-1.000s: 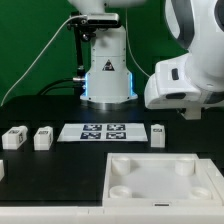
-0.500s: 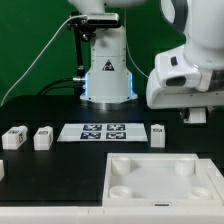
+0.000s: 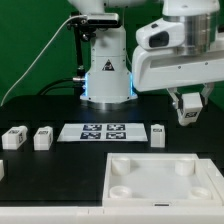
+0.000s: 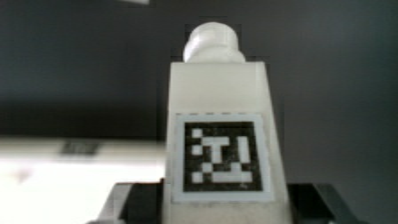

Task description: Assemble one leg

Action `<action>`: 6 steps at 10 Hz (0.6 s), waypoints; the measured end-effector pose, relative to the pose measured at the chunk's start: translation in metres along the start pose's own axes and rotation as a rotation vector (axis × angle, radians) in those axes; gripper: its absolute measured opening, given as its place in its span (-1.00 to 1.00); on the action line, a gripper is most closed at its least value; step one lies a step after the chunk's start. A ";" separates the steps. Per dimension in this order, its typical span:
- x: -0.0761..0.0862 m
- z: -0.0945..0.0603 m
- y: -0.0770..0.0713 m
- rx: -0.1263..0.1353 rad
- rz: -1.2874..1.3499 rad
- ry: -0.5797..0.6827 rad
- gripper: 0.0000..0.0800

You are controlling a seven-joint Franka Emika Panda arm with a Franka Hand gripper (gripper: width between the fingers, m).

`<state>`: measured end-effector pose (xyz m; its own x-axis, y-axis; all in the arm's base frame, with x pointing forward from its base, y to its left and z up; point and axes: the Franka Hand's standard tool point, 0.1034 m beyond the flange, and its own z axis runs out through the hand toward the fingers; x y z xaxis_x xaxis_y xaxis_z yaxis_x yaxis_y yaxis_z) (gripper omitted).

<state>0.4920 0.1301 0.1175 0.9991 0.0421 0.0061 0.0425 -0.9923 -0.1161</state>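
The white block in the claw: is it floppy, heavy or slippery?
Probably stiff: the leg shows straight edges while clamped in the gripper. Likely light, as it looks small and a pinch at one end holds it. Its smooth faces might slip, and being tall and narrow, it could tip if stood on end.

No letters, numerals or brand names are legible in either view.

Coded tags only:
- Leg (image 4: 221, 130), wrist view: one black-and-white square tag (image 4: 221, 150) on the facing side. The pattern is blocky and carries no readable characters.
- Marker board (image 3: 104, 131), centre of the exterior view, flat on the table (image 3: 50, 170): several black-and-white square tags.
- Loose legs at lower left (image 3: 14, 137) (image 3: 43, 137) and right of the marker board (image 3: 158, 133): each has a dark tag on top, pattern too small to resolve.

Signs:
- Robot base (image 3: 107, 80), upper centre: a dark triangular sign (image 3: 107, 68). Its symbol is unreadable.
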 end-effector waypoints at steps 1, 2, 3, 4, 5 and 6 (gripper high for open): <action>0.009 -0.002 0.006 0.000 -0.005 0.062 -0.27; 0.008 0.001 0.005 0.000 -0.007 0.111 -0.27; 0.004 0.003 0.005 -0.001 -0.007 0.092 -0.27; 0.006 0.002 0.005 -0.001 -0.007 0.095 -0.27; 0.006 0.002 0.005 -0.001 -0.007 0.104 -0.27; 0.010 0.002 0.008 -0.002 -0.035 0.133 -0.27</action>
<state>0.5028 0.1233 0.1146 0.9880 0.0614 0.1417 0.0775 -0.9908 -0.1111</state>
